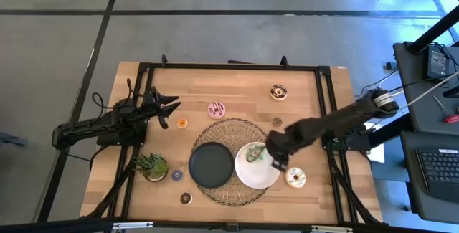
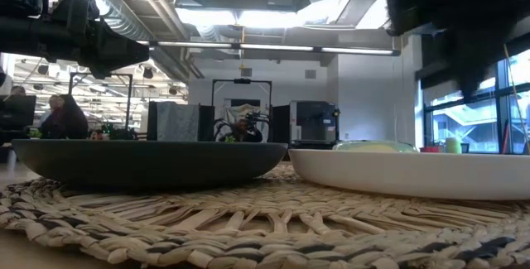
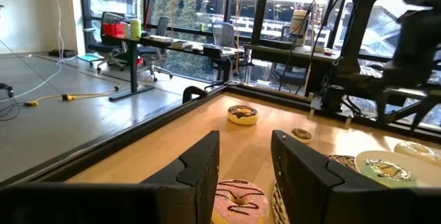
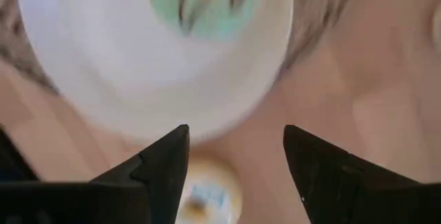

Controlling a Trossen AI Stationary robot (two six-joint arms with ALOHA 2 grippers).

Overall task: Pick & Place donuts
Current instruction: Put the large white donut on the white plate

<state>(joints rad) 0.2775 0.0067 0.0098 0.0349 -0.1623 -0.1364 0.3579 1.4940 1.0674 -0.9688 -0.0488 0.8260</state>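
The green donut lies on the white plate. The cream donut lies on the table just right of that plate. My right gripper hovers open and empty over the plate's right rim; in its wrist view the cream donut shows between the fingers and the green donut beyond. My left gripper is open and empty at the table's left, pointing at the pink donut, which also shows in its wrist view. The chocolate-and-white donut lies at the far right.
An empty black plate sits beside the white one on a woven mat. Minis lie on the wood: orange, brown, purple, dark. A small potted plant stands at the near left.
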